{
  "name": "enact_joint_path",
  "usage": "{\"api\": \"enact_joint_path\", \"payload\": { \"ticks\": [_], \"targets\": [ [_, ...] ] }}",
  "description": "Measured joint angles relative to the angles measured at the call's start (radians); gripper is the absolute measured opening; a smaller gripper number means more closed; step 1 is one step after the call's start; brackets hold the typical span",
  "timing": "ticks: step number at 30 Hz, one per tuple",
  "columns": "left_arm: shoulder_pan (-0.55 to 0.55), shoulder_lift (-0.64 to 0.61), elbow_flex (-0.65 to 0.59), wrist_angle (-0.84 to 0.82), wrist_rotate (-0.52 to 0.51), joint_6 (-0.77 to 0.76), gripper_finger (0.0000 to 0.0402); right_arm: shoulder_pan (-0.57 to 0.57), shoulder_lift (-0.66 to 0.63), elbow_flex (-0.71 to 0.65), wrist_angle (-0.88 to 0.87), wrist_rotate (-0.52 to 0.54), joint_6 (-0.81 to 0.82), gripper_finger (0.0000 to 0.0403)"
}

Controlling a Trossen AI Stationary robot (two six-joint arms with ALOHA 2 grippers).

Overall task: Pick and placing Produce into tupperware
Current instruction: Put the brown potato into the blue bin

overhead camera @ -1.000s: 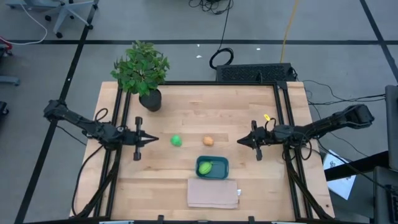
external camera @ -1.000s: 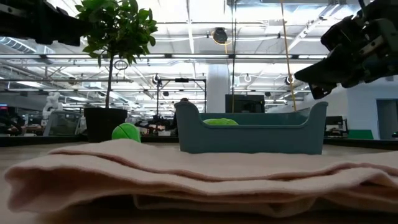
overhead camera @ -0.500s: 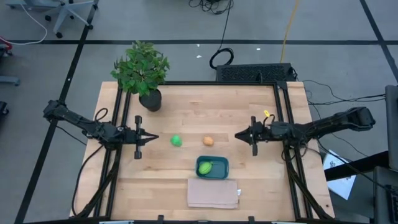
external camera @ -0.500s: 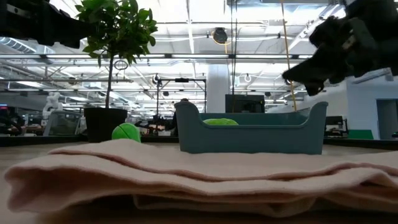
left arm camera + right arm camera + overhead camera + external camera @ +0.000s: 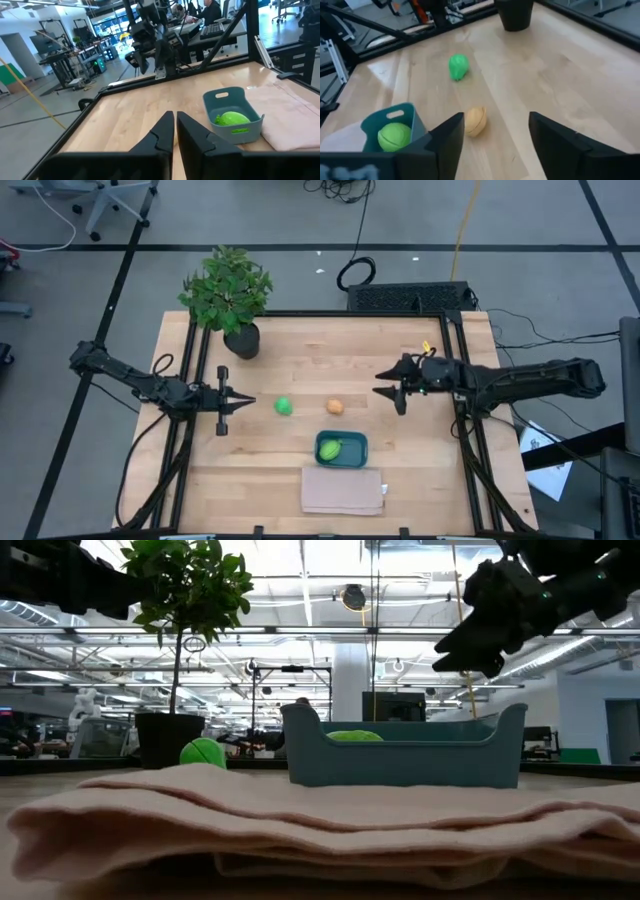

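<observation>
The bright green ball (image 5: 284, 406) and the orange-tan piece (image 5: 335, 407) lie apart on the wooden table, mid-width. The lime-green piece (image 5: 332, 448) lies inside the teal tupperware (image 5: 356, 442), nearer the front edge. My right gripper (image 5: 385, 394) hovers open above the table, right of the orange-tan piece (image 5: 475, 120), which shows ahead between its fingers (image 5: 492, 150). My left gripper (image 5: 243, 402) hangs left of the green ball, pointing level at it, its fingers (image 5: 175, 131) all but together and holding nothing.
A folded beige cloth (image 5: 343, 490) lies at the front edge, just before the tupperware. A potted plant (image 5: 241, 340) stands at the far left corner. Black frame rails (image 5: 455, 380) run along the table's left and right sides. The green ball and the orange-tan piece lie between the two grippers.
My right gripper has risen and drifted toward the table's left and far edges, tipping its nose up closer to level, and its fingers have opened wide. The produce, tupperware and cloth have kept their places.
</observation>
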Motion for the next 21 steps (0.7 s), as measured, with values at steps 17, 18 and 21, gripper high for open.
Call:
{"api": "enact_joint_path", "payload": {
  "ticks": [17, 18, 21],
  "targets": [
    [0.0, 0.0, 0.0, -0.002, -0.001, -0.003, 0.0002, -0.052, 0.032, 0.008, 0.113, -0.076, -0.026, 0.0302],
    [0.0, 0.0, 0.0, -0.002, -0.001, -0.003, 0.0003, -0.053, 0.038, 0.008, 0.114, -0.077, -0.022, 0.0306],
    [0.0, 0.0, 0.0, -0.002, -0.001, -0.003, 0.0013, -0.066, 0.063, 0.008, 0.113, -0.105, 0.001, 0.0312]
  ]
}}
